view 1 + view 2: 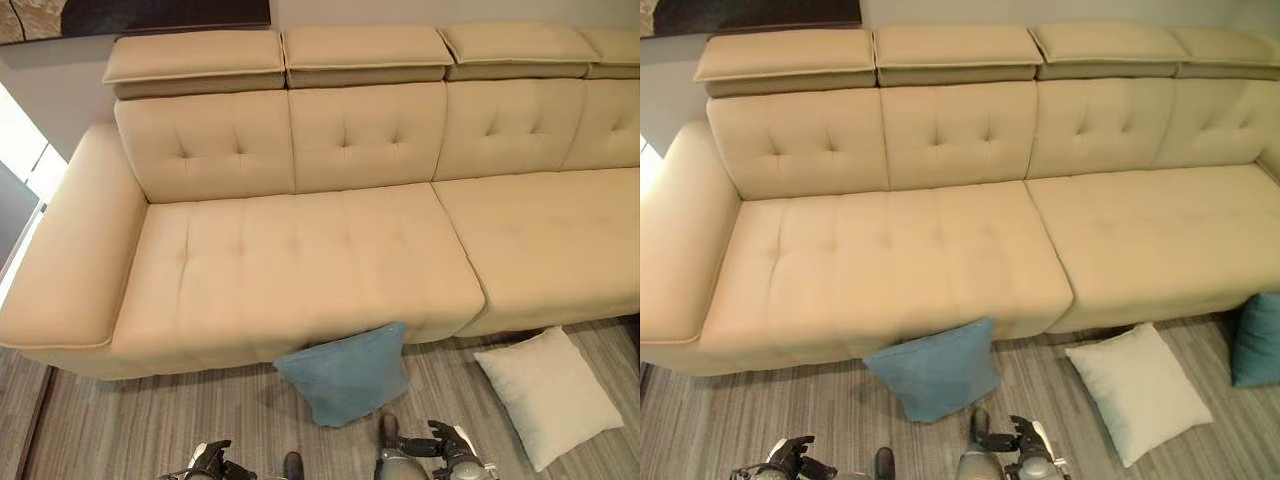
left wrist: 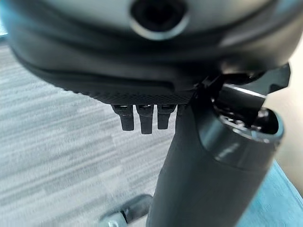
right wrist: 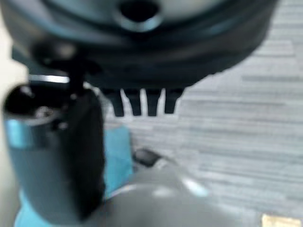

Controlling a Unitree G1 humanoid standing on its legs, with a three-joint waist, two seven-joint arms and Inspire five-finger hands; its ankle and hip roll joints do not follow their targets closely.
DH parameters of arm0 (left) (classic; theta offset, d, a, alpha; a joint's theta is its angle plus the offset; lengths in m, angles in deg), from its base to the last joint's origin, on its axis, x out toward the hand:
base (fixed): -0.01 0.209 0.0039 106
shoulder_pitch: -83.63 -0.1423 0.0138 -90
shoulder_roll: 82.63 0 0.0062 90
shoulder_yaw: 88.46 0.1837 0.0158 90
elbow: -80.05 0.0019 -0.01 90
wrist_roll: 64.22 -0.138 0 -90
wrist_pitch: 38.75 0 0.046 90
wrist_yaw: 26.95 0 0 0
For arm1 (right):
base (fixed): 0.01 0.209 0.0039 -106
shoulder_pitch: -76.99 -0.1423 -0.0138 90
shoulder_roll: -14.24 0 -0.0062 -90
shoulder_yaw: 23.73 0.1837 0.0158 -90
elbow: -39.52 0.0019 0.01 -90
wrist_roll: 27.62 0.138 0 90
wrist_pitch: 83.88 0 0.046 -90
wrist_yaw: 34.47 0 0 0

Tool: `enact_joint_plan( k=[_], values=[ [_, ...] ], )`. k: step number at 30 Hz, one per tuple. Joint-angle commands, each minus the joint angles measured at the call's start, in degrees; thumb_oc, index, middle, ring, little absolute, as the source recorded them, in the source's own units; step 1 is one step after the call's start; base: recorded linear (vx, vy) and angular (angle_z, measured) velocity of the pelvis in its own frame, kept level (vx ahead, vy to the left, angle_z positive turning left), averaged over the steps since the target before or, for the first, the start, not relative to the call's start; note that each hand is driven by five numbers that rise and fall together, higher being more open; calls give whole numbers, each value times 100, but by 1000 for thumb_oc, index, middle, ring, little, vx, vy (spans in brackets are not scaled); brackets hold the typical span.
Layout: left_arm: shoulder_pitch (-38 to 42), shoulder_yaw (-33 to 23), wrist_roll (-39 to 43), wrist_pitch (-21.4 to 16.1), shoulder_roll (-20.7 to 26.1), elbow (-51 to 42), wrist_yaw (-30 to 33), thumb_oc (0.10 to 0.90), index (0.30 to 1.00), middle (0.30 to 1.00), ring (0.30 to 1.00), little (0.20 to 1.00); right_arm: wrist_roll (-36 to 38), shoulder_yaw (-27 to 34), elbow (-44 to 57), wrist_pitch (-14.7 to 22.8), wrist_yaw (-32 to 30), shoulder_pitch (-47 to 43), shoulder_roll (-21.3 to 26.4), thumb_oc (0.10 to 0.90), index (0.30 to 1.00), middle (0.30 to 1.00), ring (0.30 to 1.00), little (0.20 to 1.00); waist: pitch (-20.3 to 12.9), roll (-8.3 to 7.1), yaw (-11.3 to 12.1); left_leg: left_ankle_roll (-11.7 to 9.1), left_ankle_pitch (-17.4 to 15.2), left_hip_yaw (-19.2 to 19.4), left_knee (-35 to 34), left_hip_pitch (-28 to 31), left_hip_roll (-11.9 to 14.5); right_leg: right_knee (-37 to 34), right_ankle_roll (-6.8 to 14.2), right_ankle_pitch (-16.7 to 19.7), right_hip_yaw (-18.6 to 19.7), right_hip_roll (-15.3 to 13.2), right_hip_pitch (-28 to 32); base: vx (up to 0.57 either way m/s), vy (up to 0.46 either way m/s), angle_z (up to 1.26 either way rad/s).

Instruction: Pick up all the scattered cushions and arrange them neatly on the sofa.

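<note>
Left eye view is showing a beige sofa taking up the upper part, its seat bare. A blue cushion is leaning against the sofa front at 6 o'clock on the grey floor. A cream cushion is lying flat at 4 o'clock. In the right eye view, another blue cushion is standing at 3 o'clock. The left hand and the right hand are hanging low at 6 o'clock, fingers relaxed and holding nothing.
</note>
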Motion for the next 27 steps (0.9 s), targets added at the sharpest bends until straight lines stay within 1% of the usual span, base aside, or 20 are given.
enact_joint_plan(
  k=[1,2,3,4,7,8,9,11,13,14,15,16,17,18,19,20,21,23,26,27],
  values=[
    [147,96,-41,-152,3,-30,43,800,900,900,900,900,-42,-127,212,75,-66,-149,361,800,900,900,900,900,20,36,-26,-248,-673,-137,751,-358,127,162,62,-707,-217,208,207,95,-218,19],
    [166,114,-12,-165,-28,-35,39,800,900,900,900,900,-4,-120,237,121,-99,-169,393,800,900,900,900,900,61,31,-45,-355,-669,-97,972,-500,220,105,7,-761,-369,208,278,47,-383,47],
    [262,179,65,-173,-54,-133,74,800,900,900,900,900,118,-100,345,170,-150,-217,467,800,900,900,900,900,239,-5,-73,-500,-452,142,1661,-1012,476,41,-128,-846,-531,179,345,-6,-292,66],
    [263,180,65,-172,-55,-134,74,800,900,900,900,900,118,-99,345,170,-150,-218,468,800,900,900,900,900,233,0,-80,-502,-464,132,1690,-1038,482,42,-131,-846,-540,183,337,-68,-244,84],
    [450,253,269,-251,-87,-408,140,800,900,900,900,900,212,-156,492,224,-265,-350,629,800,900,900,900,900,524,13,-63,-458,-244,302,2291,-1606,647,-9,-362,-1002,-750,286,376,-33,-197,37],
    [451,254,269,-250,-89,-409,140,800,900,900,900,900,212,-155,492,224,-265,-350,631,800,900,900,900,900,538,24,-55,-461,-267,304,2316,-1599,661,-3,-365,-1010,-746,298,388,-11,-184,28],
    [543,292,387,-293,-90,-527,179,800,900,900,900,900,278,-158,534,254,-341,-450,678,800,900,900,900,900,615,44,-40,-421,-324,342,2211,-1839,581,-3,-400,-1071,-804,333,308,2,-74,26],
    [598,319,433,-317,-84,-606,194,800,900,900,900,900,318,-162,581,273,-378,-525,700,800,900,900,900,900,652,59,-27,-397,-322,358,2088,-2004,501,7,-407,-1085,-827,354,221,-18,-64,26],
    [720,398,521,-360,-68,-739,212,800,900,900,900,900,452,-132,665,298,-453,-659,733,800,900,900,900,900,748,131,-22,-386,-104,515,1699,-2260,461,55,-399,-1107,-881,417,-1,3,-7,20],
    [714,419,528,-362,-44,-793,240,800,900,900,900,900,480,-147,721,298,-469,-692,768,800,900,900,900,900,762,216,15,-422,-135,564,1384,-2148,477,146,-361,-1252,-872,493,-45,18,53,17],
    [896,474,639,-423,3,-931,285,800,900,900,900,900,659,-125,904,351,-530,-877,740,800,900,900,900,900,855,229,-13,-445,-62,615,1191,-2249,517,340,-345,-1250,-886,504,-398,42,47,8],
    [896,474,639,-423,4,-932,285,800,900,900,900,900,660,-124,905,349,-531,-877,740,800,900,900,900,900,849,229,-12,-444,-63,615,1193,-2257,516,346,-345,-1252,-886,502,-407,-136,45,-7],
    [1071,605,732,-485,47,-1030,365,800,900,900,900,900,834,-130,1077,451,-630,-1089,751,800,900,900,900,900,994,248,-25,-409,-64,471,1322,-2659,408,655,-360,-1252,-886,429,-898,-91,28,-28],
    [1074,604,732,-485,47,-1029,365,800,900,900,900,900,834,-130,1077,451,-630,-1091,751,800,900,900,900,900,985,248,-28,-408,-65,468,1328,-2676,406,665,-359,-1256,-888,426,-915,-136,85,-28],
    [1160,660,785,-527,64,-1164,391,800,900,900,900,900,983,-117,1249,511,-691,-1276,774,800,900,900,900,900,1012,267,-7,-360,-39,516,1377,-2976,367,818,-366,-1209,-841,384,-1318,-45,59,-4],
    [1161,660,786,-526,65,-1163,391,800,900,900,900,900,984,-117,1248,511,-691,-1278,774,800,900,900,900,900,1002,266,-6,-358,-40,517,1382,-2991,366,826,-366,-1211,-839,382,-1335,-98,106,15],
    [1263,671,942,-587,126,-1288,434,800,900,900,900,900,1145,-93,1340,554,-763,-1533,806,800,900,900,900,900,1076,298,47,-334,16,501,1450,-3349,340,1044,-351,-1204,-832,291,-1746,-86,70,23],
    [1306,689,973,-610,152,-1361,449,800,900,900,900,900,1201,-97,1398,573,-786,-1636,848,800,900,900,900,900,1088,307,69,-325,34,503,1497,-3537,327,1122,-348,-1209,-824,234,-1917,-70,54,15],
    [1512,726,1160,-732,312,-1779,550,800,900,900,900,900,1292,-136,1554,657,-924,-2082,992,800,900,900,900,900,1253,390,127,-299,55,446,1778,-4233,274,1461,-335,-1243,-818,59,-2540,-83,39,24],
    [1512,726,1160,-732,312,-1779,550,800,900,900,900,900,1292,-136,1554,657,-924,-2082,992,800,900,900,900,900,1251,390,126,-299,55,446,1779,-4235,274,1462,-335,-1243,-818,59,-2543,-83,22,31]
  ],
)
